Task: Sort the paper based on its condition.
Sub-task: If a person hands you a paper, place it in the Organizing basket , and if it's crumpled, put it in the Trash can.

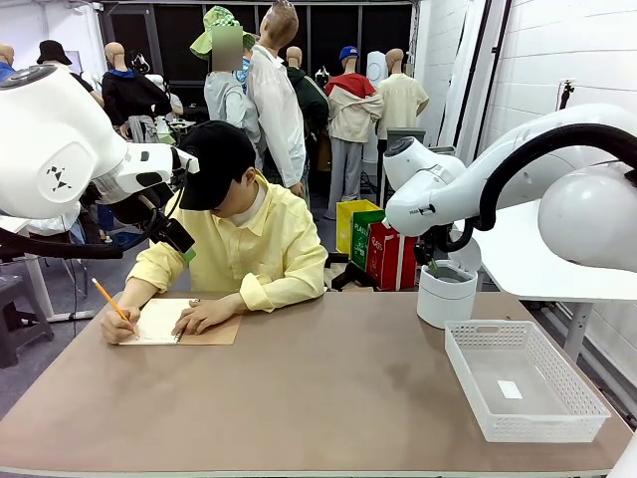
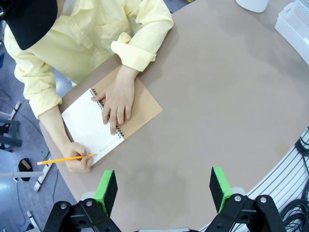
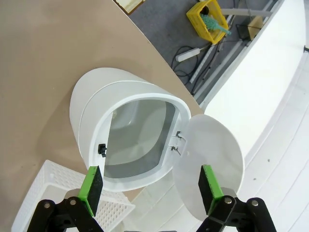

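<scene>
Robotics lab, white robot arms (image 1: 60, 149) at a brown table (image 1: 328, 398), block wall (image 1: 557, 60) (power strip (image 3: 187, 54) on floor).

The front camera looks across the brown tabletop (image 1: 328, 398) at the seated person (image 1: 239, 229). Both wrist cameras look down from above, and each also takes in the white plastic mesh basket (image 1: 537, 428).

The brown table (image 1: 328, 388) carries three things. At its far left edge lies a spiral notebook (image 1: 211, 333), brown card cover opened flat beside a white page. A person's hand with a yellow pencil (image 1: 117, 325) rests at the page's outer edge, and the other hand (image 1: 204, 317) is pressed flat on the binding. At the far right stands a white bin (image 1: 445, 296) with its lid tipped open. Near it, closer to the robot, sits a white perforated basket (image 1: 542, 426).
</scene>
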`<state>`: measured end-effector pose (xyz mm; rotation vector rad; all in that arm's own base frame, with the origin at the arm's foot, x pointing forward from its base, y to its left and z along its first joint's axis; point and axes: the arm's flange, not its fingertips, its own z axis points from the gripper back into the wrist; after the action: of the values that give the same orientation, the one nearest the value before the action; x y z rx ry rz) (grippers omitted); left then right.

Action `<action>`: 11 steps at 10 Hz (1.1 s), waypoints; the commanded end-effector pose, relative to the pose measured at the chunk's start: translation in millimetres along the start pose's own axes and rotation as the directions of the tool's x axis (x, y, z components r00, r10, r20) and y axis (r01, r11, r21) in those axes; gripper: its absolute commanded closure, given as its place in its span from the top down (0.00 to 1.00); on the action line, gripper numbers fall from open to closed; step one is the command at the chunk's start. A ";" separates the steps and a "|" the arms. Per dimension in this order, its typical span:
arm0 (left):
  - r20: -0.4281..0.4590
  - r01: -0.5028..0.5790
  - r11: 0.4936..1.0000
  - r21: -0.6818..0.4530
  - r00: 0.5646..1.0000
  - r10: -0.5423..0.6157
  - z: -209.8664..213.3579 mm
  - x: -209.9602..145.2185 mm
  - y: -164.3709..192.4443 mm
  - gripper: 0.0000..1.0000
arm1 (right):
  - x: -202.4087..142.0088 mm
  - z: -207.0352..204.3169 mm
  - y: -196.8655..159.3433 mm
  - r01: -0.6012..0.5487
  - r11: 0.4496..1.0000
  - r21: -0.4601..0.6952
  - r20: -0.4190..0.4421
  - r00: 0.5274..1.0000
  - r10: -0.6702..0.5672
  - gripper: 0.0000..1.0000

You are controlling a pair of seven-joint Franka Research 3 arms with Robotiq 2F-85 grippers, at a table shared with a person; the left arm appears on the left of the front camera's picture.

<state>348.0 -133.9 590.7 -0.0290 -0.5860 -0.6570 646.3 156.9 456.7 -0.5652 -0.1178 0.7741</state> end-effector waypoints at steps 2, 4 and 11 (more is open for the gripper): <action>0.000 -0.005 1.000 0.002 1.000 0.005 0.6 0.0 0.6 1.00 | -1.0 -3.2 -0.1 0.000 1.000 0.000 0.010 1.000 0.000 1.00; 0.000 -0.005 1.000 0.002 1.000 0.005 0.6 0.0 0.6 1.00 | -1.0 -3.2 -0.1 0.000 1.000 0.000 0.010 1.000 0.000 1.00; 0.000 -0.005 1.000 0.002 1.000 0.005 0.6 0.0 0.6 1.00 | 0.0 0.0 0.0 0.000 1.000 0.000 0.000 1.000 0.000 1.00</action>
<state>348.0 -133.9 590.7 -0.0290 -0.5860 -0.6570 646.3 156.9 456.7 -0.5652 -0.1179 0.7741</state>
